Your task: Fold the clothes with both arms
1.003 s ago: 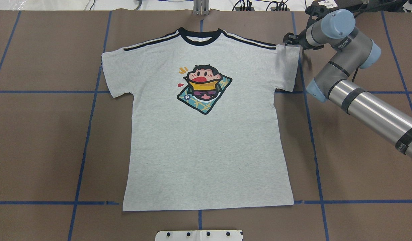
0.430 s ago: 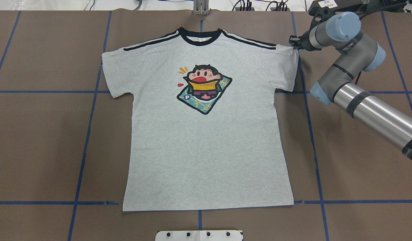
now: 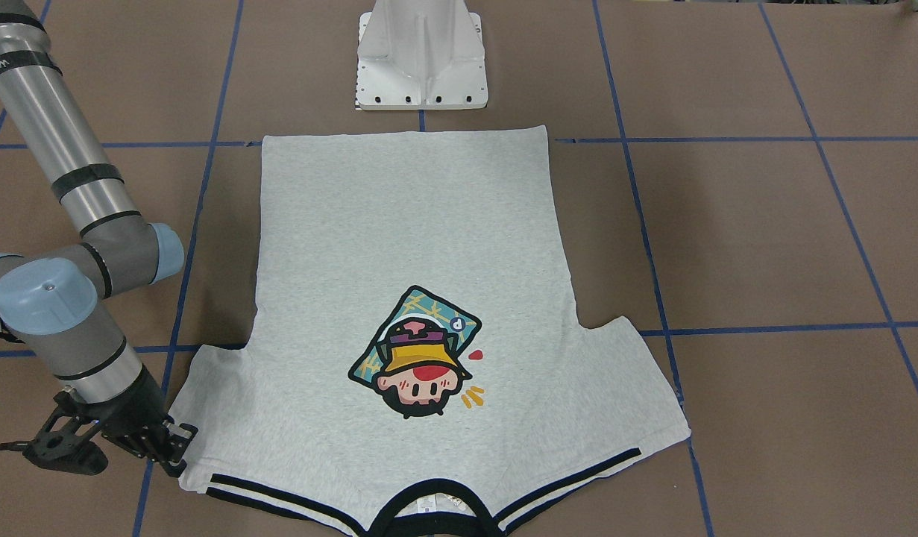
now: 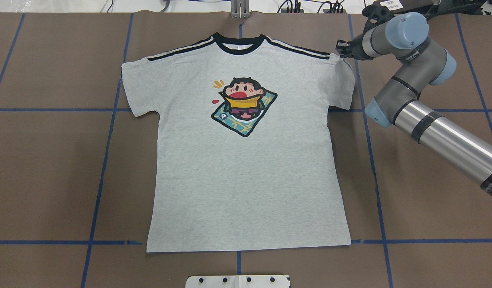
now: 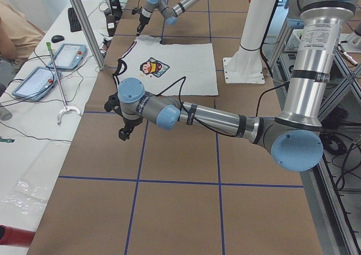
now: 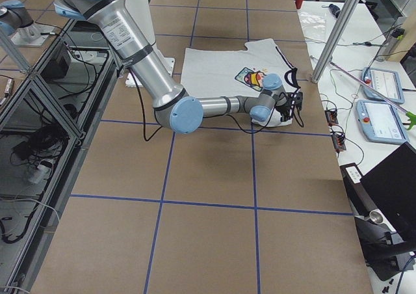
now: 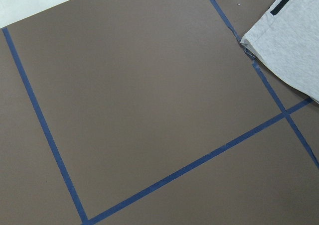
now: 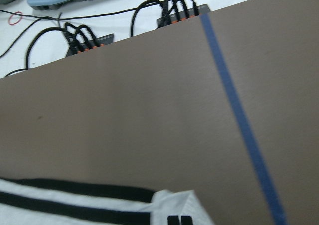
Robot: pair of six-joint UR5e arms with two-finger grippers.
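The light grey T-shirt [image 4: 246, 172] lies flat, print up, collar at the far edge of the brown table; it also shows in the front-facing view [image 3: 406, 224]. My right gripper [image 4: 340, 51] is at the top corner of the shirt's right sleeve, low on the table [image 3: 177, 446], and appears shut on that corner, which is drawn inward. The right wrist view shows the striped sleeve corner [image 8: 99, 205] at its bottom edge. My left gripper [image 5: 123, 133] hangs over bare table beyond the other sleeve [image 7: 289, 41]; I cannot tell whether it is open or shut.
The white pedestal [image 3: 421, 52] stands at the table's near edge, behind the shirt's hem. Cables and power strips [image 8: 174, 11] lie just past the far edge. Tablets [image 5: 39, 80] rest on a side table. Blue tape lines [image 4: 106, 152] cross the brown surface.
My right gripper swung slightly right, then back left toward the shirt. The right sleeve's top corner has shifted inward with it. The rest of the shirt has not moved.
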